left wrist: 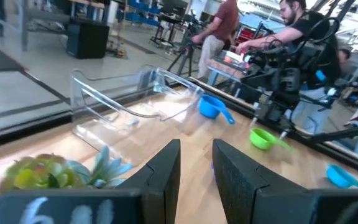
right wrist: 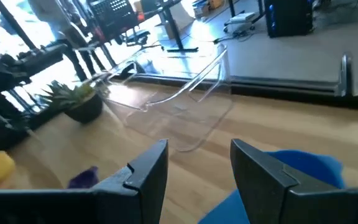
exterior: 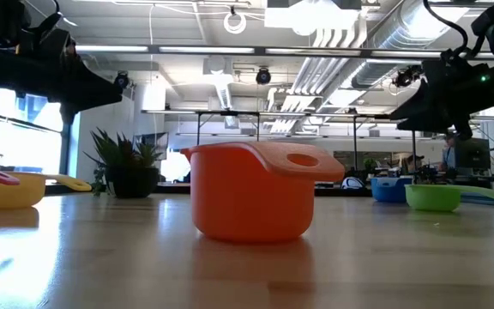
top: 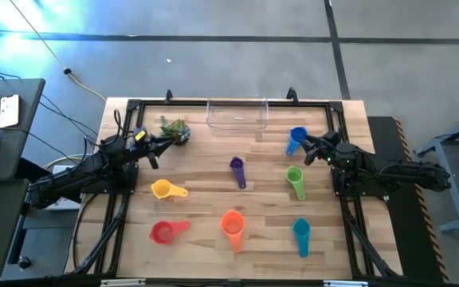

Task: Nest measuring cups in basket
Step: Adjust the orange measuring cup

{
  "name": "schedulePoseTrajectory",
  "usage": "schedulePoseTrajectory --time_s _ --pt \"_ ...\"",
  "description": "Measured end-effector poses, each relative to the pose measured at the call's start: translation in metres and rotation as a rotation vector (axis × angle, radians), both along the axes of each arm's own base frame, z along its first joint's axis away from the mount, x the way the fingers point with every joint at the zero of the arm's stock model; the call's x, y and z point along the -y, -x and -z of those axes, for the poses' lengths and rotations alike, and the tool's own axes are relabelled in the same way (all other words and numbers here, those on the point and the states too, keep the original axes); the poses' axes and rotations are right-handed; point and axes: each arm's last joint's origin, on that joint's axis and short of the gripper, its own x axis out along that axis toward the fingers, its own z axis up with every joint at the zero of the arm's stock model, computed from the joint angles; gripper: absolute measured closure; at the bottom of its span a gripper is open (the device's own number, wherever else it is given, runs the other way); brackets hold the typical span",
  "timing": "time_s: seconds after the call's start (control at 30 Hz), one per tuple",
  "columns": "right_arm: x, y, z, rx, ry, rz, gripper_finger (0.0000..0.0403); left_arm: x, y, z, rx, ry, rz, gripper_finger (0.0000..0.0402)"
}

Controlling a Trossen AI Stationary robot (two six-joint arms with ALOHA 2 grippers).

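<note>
a wooden table [top: 213, 171] seen from above, with a clear, see-through rectangular plastic basket [top: 237, 113] standing empty at the middle of its far edge. seven small plastic measuring cups lie scattered on the wood, all outside the basket: a blue cup [top: 296, 139] to the right of the basket, a purple cup [top: 237, 170] near the centre, a green cup [top: 295, 179] to the right of it, a yellow cup [top: 166, 190] on the left, and a red cup [top: 166, 231], an orange cup [top: 233, 227] and a teal cup [top: 301, 234] along the near side. a small green leafy plant in a dark pot [top: 174, 130] sits left of the basket. the left gripper [top: 161, 143] is just beside the plant, its two dark fingers [left wrist: 164, 171] a narrow gap apart and holding nothing. the right gripper [top: 309, 145] is just beside the blue cup, its fingers [right wrist: 146, 169] spread wider, with the cup near them but not gripped. in the left wrist view, two people [left wrist: 294, 37] stand in the room beyond the table.
</note>
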Motion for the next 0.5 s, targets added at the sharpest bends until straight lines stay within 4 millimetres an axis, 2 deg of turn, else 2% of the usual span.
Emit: schedulePoseTrajectory --time_s 0.17,0.33,0.5 --pt "0.000 -0.002 -0.009 0.108 0.006 -0.028 0.0238 -0.001 0.001 -0.004 0.066 0.044 -0.053 0.0316" --pt "-0.003 -0.005 -0.030 0.279 0.103 -0.143 0.0238 -0.003 0.002 -0.013 0.225 0.127 -0.118 0.0316" --pt "-0.005 -0.002 -0.050 0.428 0.199 -0.197 0.0238 -0.003 0.002 -0.018 0.272 0.113 -0.113 0.0316"
